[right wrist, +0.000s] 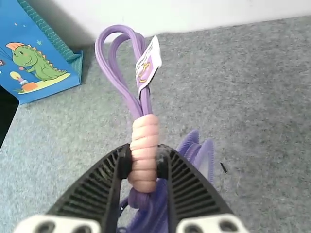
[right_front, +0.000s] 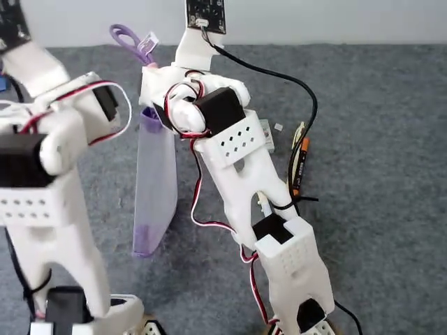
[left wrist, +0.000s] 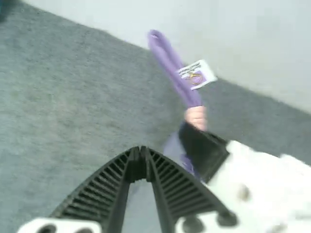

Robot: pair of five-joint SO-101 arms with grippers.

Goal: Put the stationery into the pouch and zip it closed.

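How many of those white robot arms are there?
2. The left arm stands at the high view's left edge. The right arm is in the middle, its pincer clamping the pink pull of the pouch.

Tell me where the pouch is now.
In the high view, the pouch stretches between the left arm and the right arm. The right tool is shut on the pink pull at its far end.

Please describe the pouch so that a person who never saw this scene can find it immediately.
On the grey carpet, look between the left arm and the right arm. The pouch hangs there from its purple loop, which the right claw grips at a pink ribbed sleeve. It is the only flat, see-through lilac thing, long and narrow.
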